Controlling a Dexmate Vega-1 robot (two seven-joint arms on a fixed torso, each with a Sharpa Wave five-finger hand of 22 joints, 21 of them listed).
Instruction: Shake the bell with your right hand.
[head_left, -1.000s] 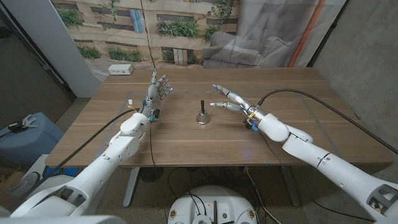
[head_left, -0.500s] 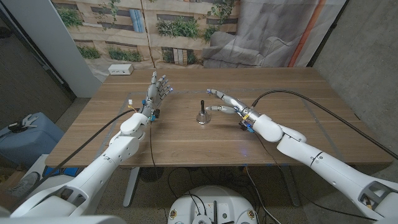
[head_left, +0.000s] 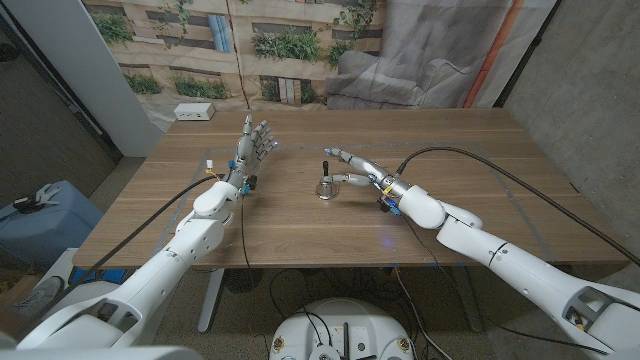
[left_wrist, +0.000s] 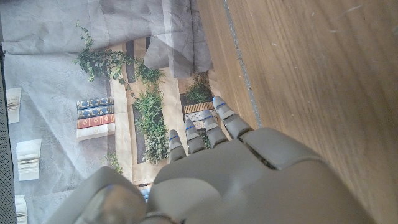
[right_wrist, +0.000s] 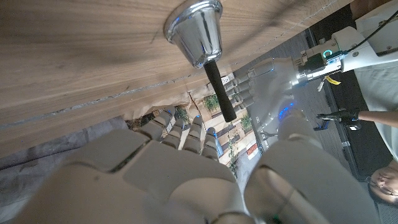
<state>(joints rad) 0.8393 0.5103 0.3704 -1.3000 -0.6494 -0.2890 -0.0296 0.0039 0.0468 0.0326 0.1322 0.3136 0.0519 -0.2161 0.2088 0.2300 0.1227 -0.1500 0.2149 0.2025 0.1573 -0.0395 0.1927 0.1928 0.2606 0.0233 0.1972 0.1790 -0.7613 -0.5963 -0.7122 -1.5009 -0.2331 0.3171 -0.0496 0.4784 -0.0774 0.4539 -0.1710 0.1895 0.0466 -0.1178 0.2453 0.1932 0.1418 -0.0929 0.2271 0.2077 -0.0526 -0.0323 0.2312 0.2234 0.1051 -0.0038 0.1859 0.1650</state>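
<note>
A small silver bell with a black upright handle stands on the wooden table near its middle. My right hand is open just to the bell's right, its fingers spread on either side of the handle without holding it. In the right wrist view the bell stands just beyond my right hand. My left hand is open and held upright on the table's left part, well away from the bell; the left wrist view shows the palm side of my left hand.
A white box lies at the table's far left corner. Black cables run across the table on both sides. A grey cloth and a printed backdrop stand behind the far edge. A person is at the right wrist view's edge.
My right hand has slid left across the table until its fingers flank the bell's handle. The bell and my left hand have stayed still.
</note>
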